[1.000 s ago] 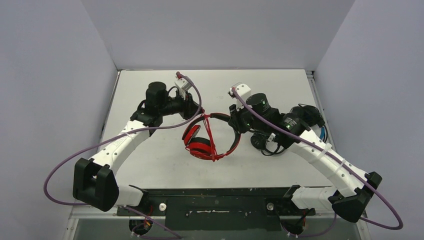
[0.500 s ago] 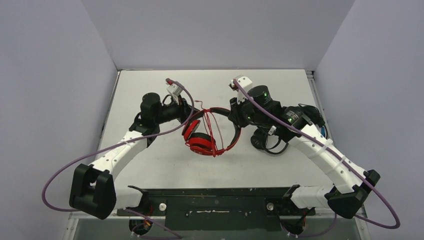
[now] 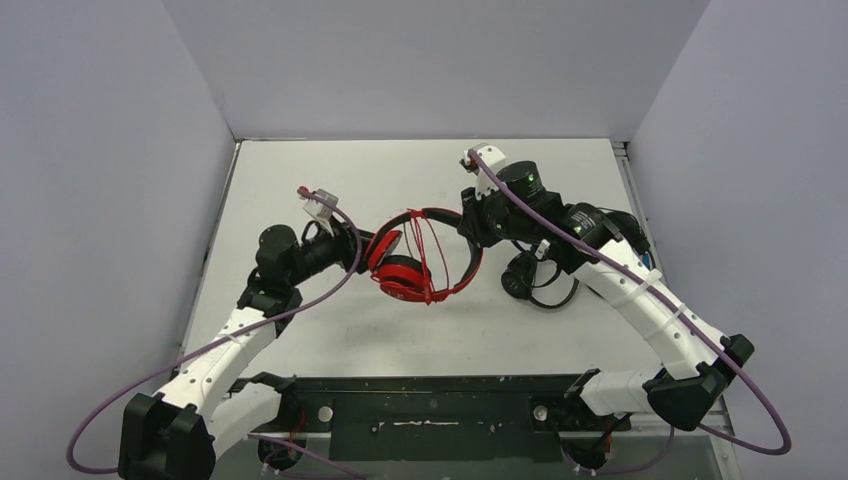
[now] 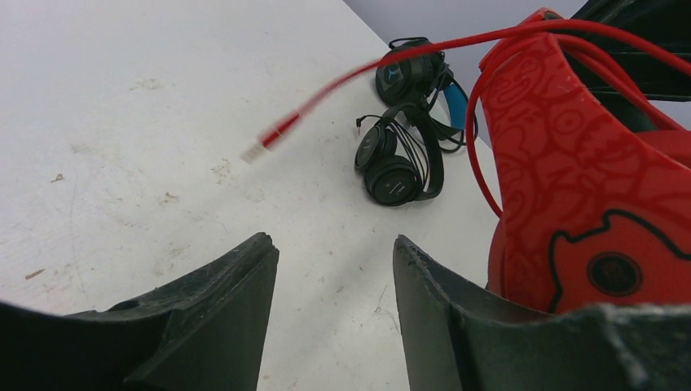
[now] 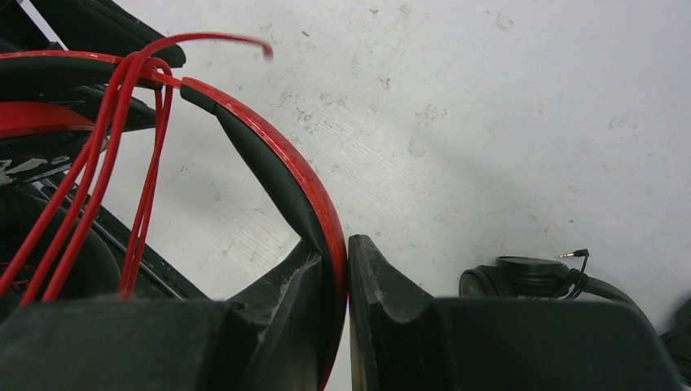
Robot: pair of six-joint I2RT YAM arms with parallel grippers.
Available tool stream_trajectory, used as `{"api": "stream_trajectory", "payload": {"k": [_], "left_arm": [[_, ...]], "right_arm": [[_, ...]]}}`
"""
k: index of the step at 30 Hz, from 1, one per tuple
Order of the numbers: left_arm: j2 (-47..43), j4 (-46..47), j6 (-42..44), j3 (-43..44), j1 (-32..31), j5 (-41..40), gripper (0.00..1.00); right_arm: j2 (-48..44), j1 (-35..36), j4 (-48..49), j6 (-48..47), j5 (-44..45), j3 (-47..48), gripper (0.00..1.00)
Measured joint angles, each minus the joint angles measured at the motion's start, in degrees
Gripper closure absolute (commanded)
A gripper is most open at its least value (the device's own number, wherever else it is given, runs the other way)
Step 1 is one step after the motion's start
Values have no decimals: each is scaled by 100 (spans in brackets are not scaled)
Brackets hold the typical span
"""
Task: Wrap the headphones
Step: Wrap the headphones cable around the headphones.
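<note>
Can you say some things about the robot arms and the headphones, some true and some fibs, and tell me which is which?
1. The right gripper is clamped on the band of the red over-ear headphones. True.
2. The left gripper is holding the thin red cord. False: its jaws are open with nothing between them, and the cord's plug end hangs free.
3. The thin red cord crosses the red headphones' band in several strands. True.
4. The all-black over-ear headphones are held up in the air. False: they lie on the white table, beside the black headphones with the bright blue headband.
</note>
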Motion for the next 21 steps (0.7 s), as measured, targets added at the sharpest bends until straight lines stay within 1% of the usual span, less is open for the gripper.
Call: {"api": "stream_trajectory", "payload": {"k": [1,2,5,7,9,12,13,18,20,21], "left_arm": [[-52,9,-15,-55,7,-13,45],[-92,50,-24,-114,9,-24,38],[-136,256,-42,-273,11,-33,21],[-155,452,-66,-396,13,-52,19],[-219,859,-114,-647,13,-66,19],[-304,1425,-160,-1034,13,-179,11],[-317,1572,-157,-1139,13,-221,10],[-337,2249,-105,-1425,13,-404,9],[-354,2540,-66,-1537,13,-553,3],[-345,2688,-26,-1591,13,-608,3]], "right_arm": [[11,-4,-15,0,-15,9,100],[22,-20,-48,-2,-33,17,100],[42,-59,-177,-2,-94,39,100],[52,-94,-271,-2,-140,92,100],[63,-153,-365,-2,-205,195,100],[79,-249,-507,0,-280,415,100],[94,-278,-546,0,-297,485,100],[264,-426,-796,4,-402,916,100],[330,-463,-907,4,-424,1060,100],[358,-487,-960,7,-439,1121,100]]}}
